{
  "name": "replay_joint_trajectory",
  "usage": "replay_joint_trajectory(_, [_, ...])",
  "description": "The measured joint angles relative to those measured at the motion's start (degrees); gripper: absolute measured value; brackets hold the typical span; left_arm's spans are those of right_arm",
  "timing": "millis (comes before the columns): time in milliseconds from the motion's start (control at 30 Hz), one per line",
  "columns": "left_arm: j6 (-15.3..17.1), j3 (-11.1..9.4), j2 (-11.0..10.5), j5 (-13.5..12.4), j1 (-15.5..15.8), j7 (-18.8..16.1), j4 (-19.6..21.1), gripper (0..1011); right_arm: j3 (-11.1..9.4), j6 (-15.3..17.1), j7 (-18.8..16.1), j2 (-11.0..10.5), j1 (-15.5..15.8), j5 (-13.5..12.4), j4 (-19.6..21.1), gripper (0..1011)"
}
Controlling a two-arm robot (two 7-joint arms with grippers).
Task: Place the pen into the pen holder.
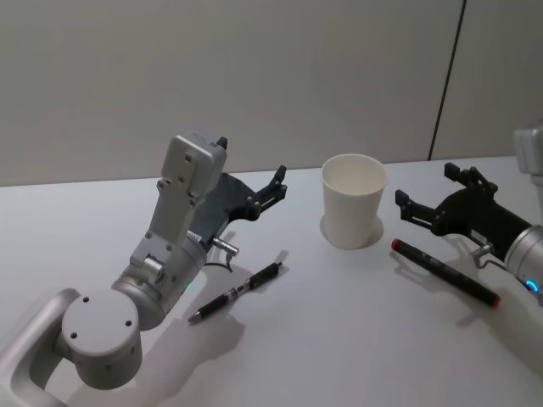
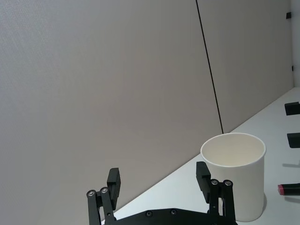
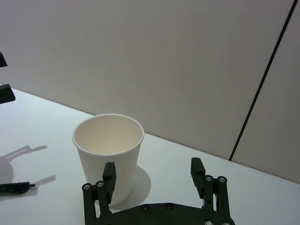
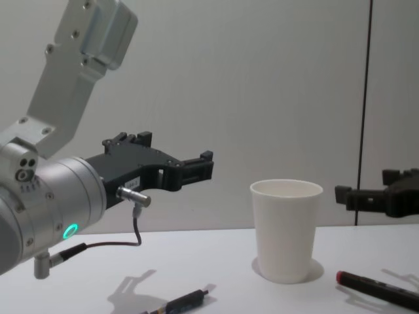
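Note:
The pen holder point(image 1: 353, 202), a white paper cup, stands upright and empty at the table's middle; it also shows as the cup point(image 4: 286, 230) point(image 2: 236, 180) point(image 3: 108, 154). A slim black pen point(image 1: 237, 292) point(image 4: 183, 302) lies flat to the cup's left. A thicker black pen with red ends point(image 1: 444, 271) point(image 4: 376, 288) lies to its right. My left gripper point(image 1: 252, 161) point(image 2: 158, 177) point(image 4: 177, 154) hovers open above the slim pen, pointing toward the cup. My right gripper point(image 1: 426, 185) point(image 3: 153, 170) point(image 4: 366, 186) hovers open right of the cup, above the red-ended pen. Both are empty.
The white table point(image 1: 339, 339) runs back to a grey wall point(image 1: 254, 76) with a dark vertical seam at the right. Nothing else stands on the table.

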State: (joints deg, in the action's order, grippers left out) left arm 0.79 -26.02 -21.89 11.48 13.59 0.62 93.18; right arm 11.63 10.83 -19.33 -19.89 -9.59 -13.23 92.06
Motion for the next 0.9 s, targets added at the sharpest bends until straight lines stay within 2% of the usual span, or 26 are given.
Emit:
replay_joint_trajectory(367, [0.0,0.0,0.0,0.0,0.0,0.0,0.0,1003,-0.41,8.64,-4.04,-0.06,-3.35,-0.76,-2.43,1001])
replay_joint_trajectory(667, [0.0,0.0,0.0,0.0,0.0,0.0,0.0,1003,-0.44,18.54,-7.37,-0.18,-6.15,-1.1,-3.4,1001])
replay_joint_trajectory(700, [0.0,0.0,0.0,0.0,0.0,0.0,0.0,1003,-0.44,18.54,-7.37,-0.18,-6.15,-1.1,-3.4,1001])
replay_joint_trajectory(767, [0.0,0.0,0.0,0.0,0.0,0.0,0.0,1003,-0.25,21.83,-8.7,-0.19,-7.16,-0.76,-3.7,1001])
replay_joint_trajectory(867, [0.0,0.0,0.0,0.0,0.0,0.0,0.0,1003,0.05,24.62,-9.92,-0.15,-8.08,-0.12,-4.04,1001])
replay_joint_trajectory(900, [0.0,0.0,0.0,0.0,0.0,0.0,0.0,1003,0.05,24.62,-9.92,-0.15,-8.08,-0.12,-4.04,1001])
